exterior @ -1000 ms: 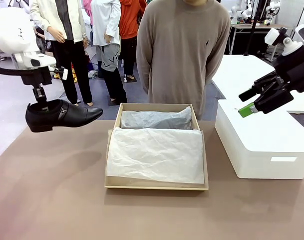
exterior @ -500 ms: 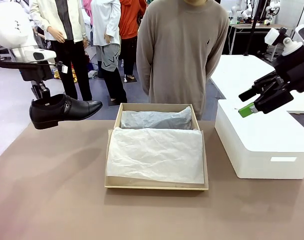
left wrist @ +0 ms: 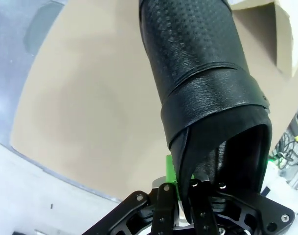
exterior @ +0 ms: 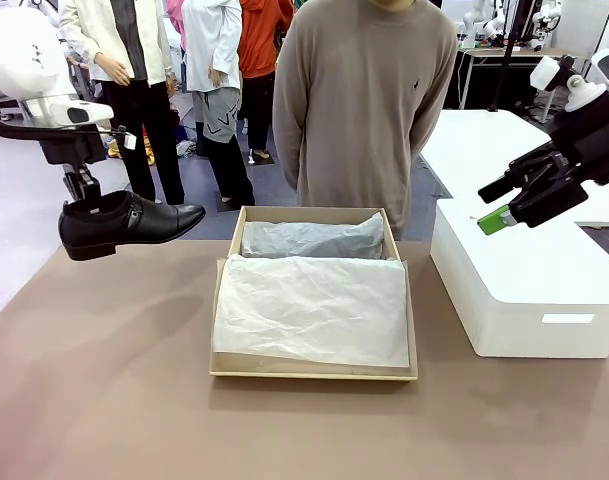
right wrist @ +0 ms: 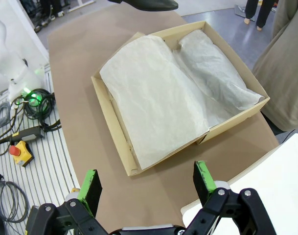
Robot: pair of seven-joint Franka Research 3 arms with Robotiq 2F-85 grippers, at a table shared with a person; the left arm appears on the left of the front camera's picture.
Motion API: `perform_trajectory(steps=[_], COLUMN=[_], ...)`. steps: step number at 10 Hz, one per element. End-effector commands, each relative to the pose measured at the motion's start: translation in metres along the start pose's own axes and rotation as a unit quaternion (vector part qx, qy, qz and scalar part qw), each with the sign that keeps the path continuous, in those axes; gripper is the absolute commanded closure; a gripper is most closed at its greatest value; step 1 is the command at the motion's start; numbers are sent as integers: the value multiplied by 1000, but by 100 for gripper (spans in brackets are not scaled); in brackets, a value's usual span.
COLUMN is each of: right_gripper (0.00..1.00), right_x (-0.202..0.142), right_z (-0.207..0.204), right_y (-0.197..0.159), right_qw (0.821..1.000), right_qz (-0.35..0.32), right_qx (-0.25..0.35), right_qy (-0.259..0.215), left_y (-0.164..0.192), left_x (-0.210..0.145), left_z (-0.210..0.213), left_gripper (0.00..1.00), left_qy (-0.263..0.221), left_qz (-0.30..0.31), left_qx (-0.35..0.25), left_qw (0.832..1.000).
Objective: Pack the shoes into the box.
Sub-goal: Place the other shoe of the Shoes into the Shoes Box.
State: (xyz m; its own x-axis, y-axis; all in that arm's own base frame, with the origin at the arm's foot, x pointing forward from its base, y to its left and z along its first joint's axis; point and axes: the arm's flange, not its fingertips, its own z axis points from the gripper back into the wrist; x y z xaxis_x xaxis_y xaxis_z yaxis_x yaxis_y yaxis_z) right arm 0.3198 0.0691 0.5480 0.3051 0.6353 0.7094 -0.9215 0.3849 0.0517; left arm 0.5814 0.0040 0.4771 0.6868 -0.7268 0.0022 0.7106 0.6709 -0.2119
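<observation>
A glossy black shoe [exterior: 129,225] with a buckle strap hangs level in the air above the table's far left, toe pointing toward the box. My left gripper [exterior: 81,195] is shut on its heel collar; in the left wrist view the shoe [left wrist: 197,63] stretches away from the gripper [left wrist: 185,188]. The brown cardboard box [exterior: 227,300] lies open at mid-table, lined with crumpled white tissue [exterior: 314,305]. My right gripper [exterior: 499,205] hovers open and empty above the white block. From the right wrist, the open gripper [right wrist: 146,171] looks down on the box [right wrist: 114,112] and the shoe's toe [right wrist: 149,4].
A large white block [exterior: 524,290] sits on the table's right side under my right arm. A person in a beige sweater [exterior: 369,100] stands at the far edge behind the box. Bare brown table [exterior: 114,380] lies in front and left of the box.
The left arm has turned the shoe slightly, almost in place. The right arm has not moved.
</observation>
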Motion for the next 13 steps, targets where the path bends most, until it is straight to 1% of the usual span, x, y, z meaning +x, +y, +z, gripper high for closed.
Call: perform_trajectory(steps=[1,3,4,5,6,7,9,10,11,13], right_gripper=[0,0,0,0,0,0,0,0,0,0], right_x=[1,1,1,1,1,1,1,1,1,1], right_z=[-1,-1,-1,-1,-1,-1,-1,-1,-1,-1], right_y=[-3,-3,-3,-3,-3,-3,-3,-3,-3,-3], right_qw=[1000,1000,1000,1000,1000,1000,1000,1000,1000,1000], right_qz=[10,10,10,10,10,10,10,10,10,10], right_qx=[8,8,8,8,8,8,8,8,8,8], right_qy=[-16,-16,-16,-16,-16,-16,-16,-16,-16,-16], left_y=[-26,-48,-59,-71,-82,-96,-116,-122,-112,-112], left_x=[13,29,38,49,60,73,91,98,86,86], left_z=[15,28,31,33,35,38,43,44,33,33], left_gripper=[100,100,100,100,100,100,100,100,100,100], left_qy=[-33,-60,-65,-72,-72,-55,-64,-62,-63,-63], left_qz=[102,193,249,285,301,333,358,357,342,342], left_qx=[9,-4,-6,6,4,20,65,79,35,35], left_qw=[994,979,966,956,951,941,929,929,937,937])
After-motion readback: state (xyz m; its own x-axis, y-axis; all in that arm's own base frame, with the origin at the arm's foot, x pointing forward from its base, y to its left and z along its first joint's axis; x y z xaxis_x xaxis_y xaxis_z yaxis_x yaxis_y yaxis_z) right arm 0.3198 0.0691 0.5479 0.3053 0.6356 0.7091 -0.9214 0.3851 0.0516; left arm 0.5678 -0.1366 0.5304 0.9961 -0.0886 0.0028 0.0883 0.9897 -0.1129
